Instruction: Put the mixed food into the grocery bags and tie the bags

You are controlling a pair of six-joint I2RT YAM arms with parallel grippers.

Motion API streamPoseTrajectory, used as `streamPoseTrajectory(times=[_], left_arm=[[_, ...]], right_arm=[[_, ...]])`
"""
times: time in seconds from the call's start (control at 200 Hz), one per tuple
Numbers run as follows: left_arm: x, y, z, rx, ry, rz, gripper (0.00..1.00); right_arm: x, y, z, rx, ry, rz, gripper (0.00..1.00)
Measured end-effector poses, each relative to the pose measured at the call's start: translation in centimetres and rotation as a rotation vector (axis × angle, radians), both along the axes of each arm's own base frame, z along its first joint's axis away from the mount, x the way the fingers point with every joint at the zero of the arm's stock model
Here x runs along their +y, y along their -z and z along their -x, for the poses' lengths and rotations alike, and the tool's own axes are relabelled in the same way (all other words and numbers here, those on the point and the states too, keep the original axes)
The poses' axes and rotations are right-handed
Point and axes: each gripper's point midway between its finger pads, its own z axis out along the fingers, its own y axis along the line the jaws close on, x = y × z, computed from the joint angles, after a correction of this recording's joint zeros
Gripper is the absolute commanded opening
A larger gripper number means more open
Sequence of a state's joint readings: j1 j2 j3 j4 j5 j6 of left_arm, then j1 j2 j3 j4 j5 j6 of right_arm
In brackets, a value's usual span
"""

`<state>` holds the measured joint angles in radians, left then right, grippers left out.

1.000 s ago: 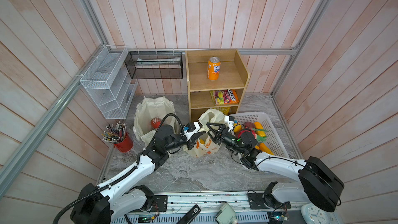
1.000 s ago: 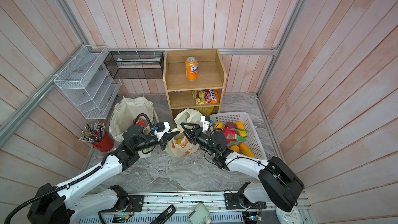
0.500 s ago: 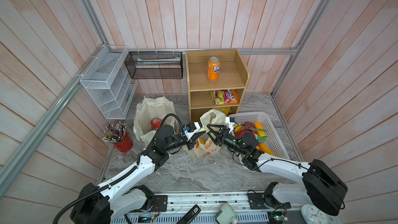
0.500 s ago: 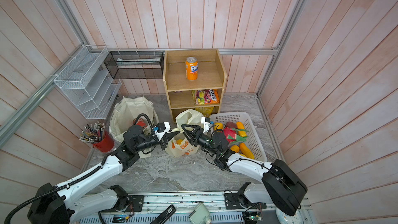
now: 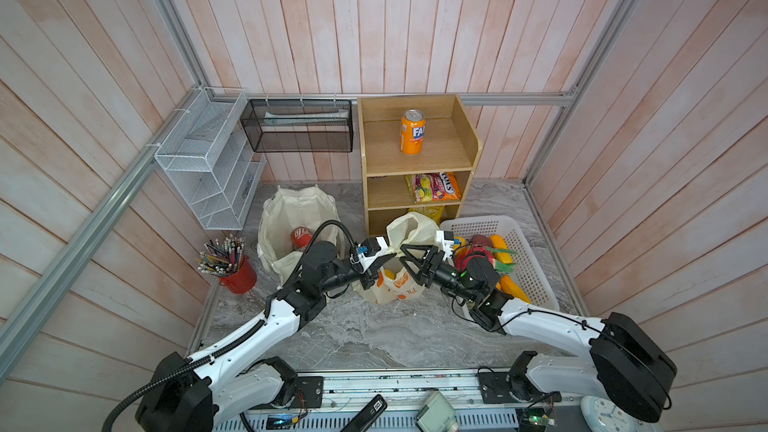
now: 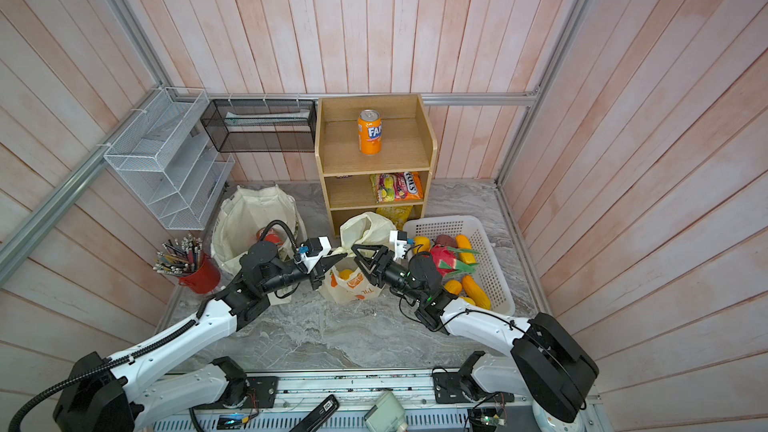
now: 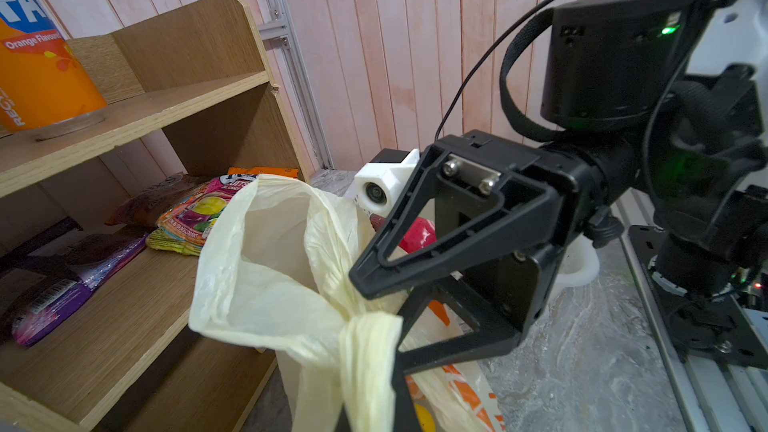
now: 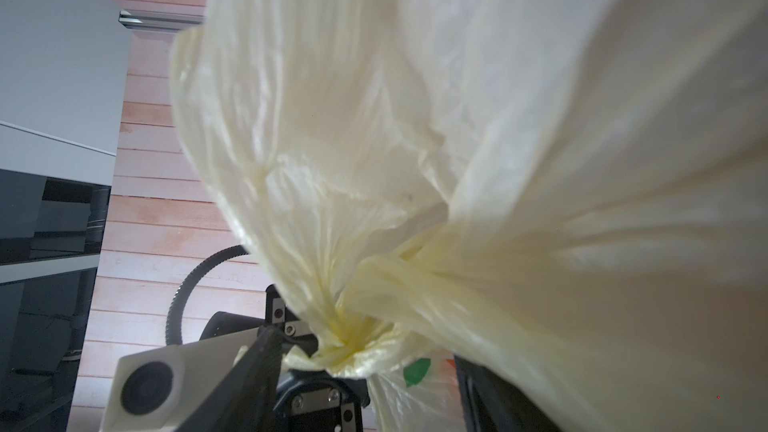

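thin plastic bag, beside the basket, looks limp and slippery. left gripper pinches its bunched handle; right gripper, jaws wide, should take the free loop.

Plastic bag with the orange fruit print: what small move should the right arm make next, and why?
Probably ease the right gripper forward and close it on the loose handle loop of the plastic bag. The left gripper is shut on a bunched part of the bag, while the right jaws stand open beside that pinch, holding nothing. Tying likely needs both sides held.
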<state>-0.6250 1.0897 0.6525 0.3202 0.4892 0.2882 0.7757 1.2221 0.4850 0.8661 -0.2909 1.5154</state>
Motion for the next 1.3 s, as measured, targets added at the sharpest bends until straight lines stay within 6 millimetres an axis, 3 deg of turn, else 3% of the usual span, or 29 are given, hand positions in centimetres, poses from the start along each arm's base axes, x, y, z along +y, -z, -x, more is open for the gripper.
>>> streamPoseTrajectory(times=[0.25,0.52,0.71,1.165,1.295], left_arm=[[0.1,0.3,-0.5,-0.011,-0.025,-0.014,0.0],[-0.2,0.4,-0.4,-0.01,-0.015,-0.024,0.0],[-0.3,0.5,-0.3,-0.008,-0.009,-0.027,0.0],[-0.7,0.5,0.3,-0.002,0.025,-0.026,0.0],[-0.9,0.5,0.7,0.0,0.046,-0.024,0.0]], right_arm=[[-0.8,-1.9,1.2,-0.021,-0.005,-0.021,0.68],[0.0,0.8,0.5,0.035,-0.008,0.029,0.68],[0.3,1.3,0.3,0.043,-0.014,0.031,0.68],[1.6,-1.1,-1.1,-0.001,-0.013,-0.016,0.66],[1.8,-1.6,-1.5,-0.011,-0.01,-0.027,0.57]])
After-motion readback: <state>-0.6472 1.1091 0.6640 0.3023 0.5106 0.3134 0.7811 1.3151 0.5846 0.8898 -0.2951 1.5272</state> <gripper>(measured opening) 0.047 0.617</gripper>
